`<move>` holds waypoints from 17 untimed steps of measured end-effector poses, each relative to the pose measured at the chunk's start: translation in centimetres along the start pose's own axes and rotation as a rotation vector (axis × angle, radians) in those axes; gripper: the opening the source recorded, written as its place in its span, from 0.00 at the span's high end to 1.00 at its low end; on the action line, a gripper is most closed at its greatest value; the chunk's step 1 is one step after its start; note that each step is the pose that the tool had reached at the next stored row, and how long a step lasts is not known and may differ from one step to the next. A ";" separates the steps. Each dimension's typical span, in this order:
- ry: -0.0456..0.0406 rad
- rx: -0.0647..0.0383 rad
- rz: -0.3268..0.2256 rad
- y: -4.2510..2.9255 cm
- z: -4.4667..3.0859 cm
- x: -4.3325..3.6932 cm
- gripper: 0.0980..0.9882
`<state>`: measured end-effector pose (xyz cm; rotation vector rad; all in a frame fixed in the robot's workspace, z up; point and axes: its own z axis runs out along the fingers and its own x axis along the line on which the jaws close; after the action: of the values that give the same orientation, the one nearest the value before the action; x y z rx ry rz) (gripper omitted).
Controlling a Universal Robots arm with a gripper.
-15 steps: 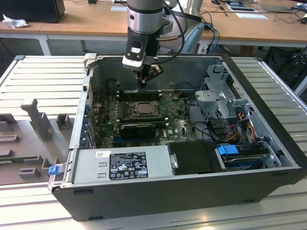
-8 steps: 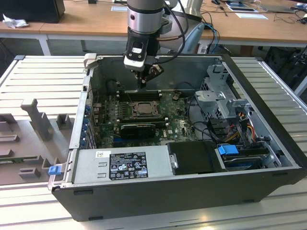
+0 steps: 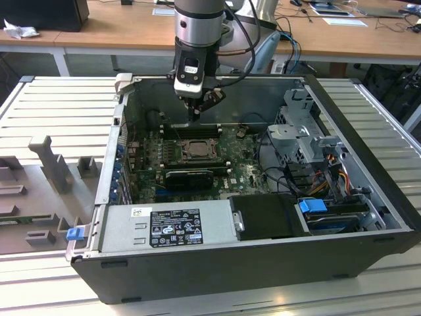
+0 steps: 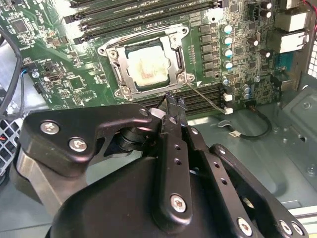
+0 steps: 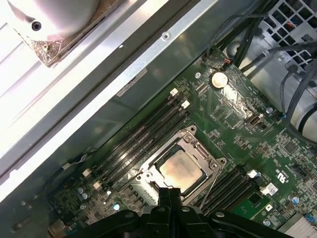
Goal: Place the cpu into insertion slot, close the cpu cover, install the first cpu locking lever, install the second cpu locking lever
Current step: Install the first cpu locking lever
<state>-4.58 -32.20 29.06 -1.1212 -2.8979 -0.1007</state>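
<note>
Pale silver metal, the cpu (image 4: 144, 65) lies flat in the insertion slot (image 4: 130, 49), and the cpu cover (image 4: 178, 62) is folded down around it as a frame; you see this in the second wrist view. Your gripper (image 4: 173, 102) has its fingers pressed together and carries nothing; its tip hangs just beside the socket's nearest edge, so the cpu sits straight ahead of the tip. A thin locking lever (image 4: 205, 96) slants away from the cover corner closest to the tip; I judge it not latched.
</note>
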 end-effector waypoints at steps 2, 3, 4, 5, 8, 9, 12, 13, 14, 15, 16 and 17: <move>0.0005 0.000 -0.009 0.00 0.00 0.00 0.99; 0.0007 0.001 -0.016 0.00 0.00 0.00 0.99; 0.0013 0.001 -0.028 0.00 0.00 0.00 0.99; 0.0017 0.002 -0.036 0.00 0.00 0.00 0.99; 0.0025 0.003 -0.052 0.00 0.00 0.00 0.99; 0.0027 0.003 -0.057 0.00 0.00 0.00 0.99; 0.0046 0.005 -0.095 0.00 0.00 0.00 0.99; 0.0050 0.006 -0.103 0.00 0.00 0.00 0.99; 0.0053 0.006 -0.109 0.00 0.00 0.00 0.99; 0.0055 0.006 -0.114 0.00 0.00 0.00 0.99; 0.0061 0.007 -0.125 0.00 0.00 0.00 0.99; 0.0065 0.007 -0.133 0.00 0.00 0.00 0.99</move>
<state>-4.58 -32.20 29.06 -0.9241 -2.9623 -0.0969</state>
